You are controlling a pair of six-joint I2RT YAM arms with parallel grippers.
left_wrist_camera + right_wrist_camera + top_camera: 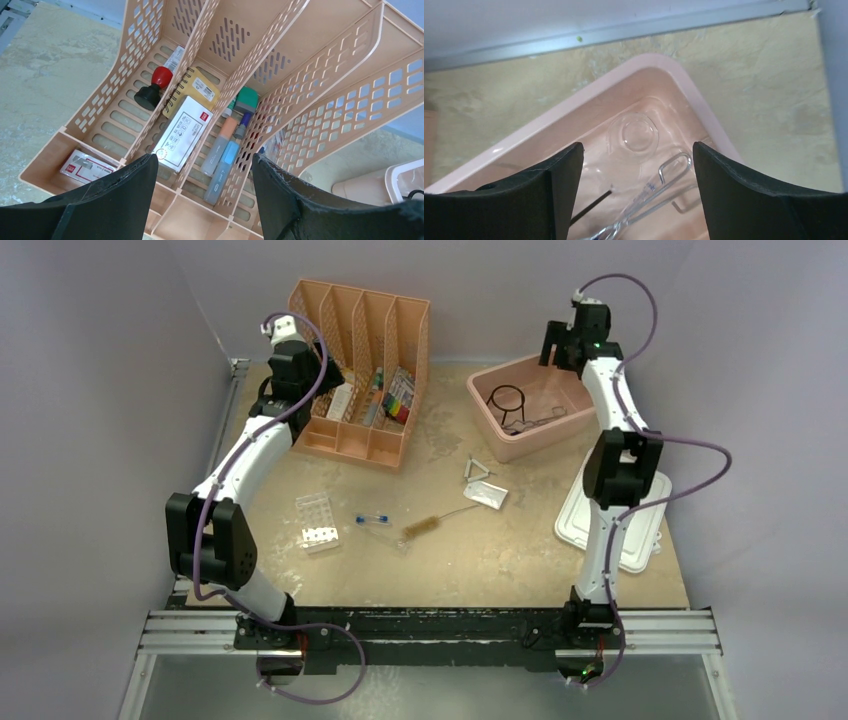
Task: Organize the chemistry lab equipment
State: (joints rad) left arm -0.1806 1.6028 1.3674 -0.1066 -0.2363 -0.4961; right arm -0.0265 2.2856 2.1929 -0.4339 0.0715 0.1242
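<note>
The clear plastic funnel [634,135] lies near a corner of the pink plastic tub [574,102], next to the bent-wire metal tongs [659,185] and the black wire ring with its stem [508,400]. The right gripper [636,150] hangs directly above it, fingers spread wide and holding nothing. It would be best, I judge, to rise straight up past the tub's rim before swinging to the wire triangle [480,471], the nearest loose piece on the tan table [520,550]. The left gripper [205,162] hovers open and empty over the peach slotted organizer [325,85].
</note>
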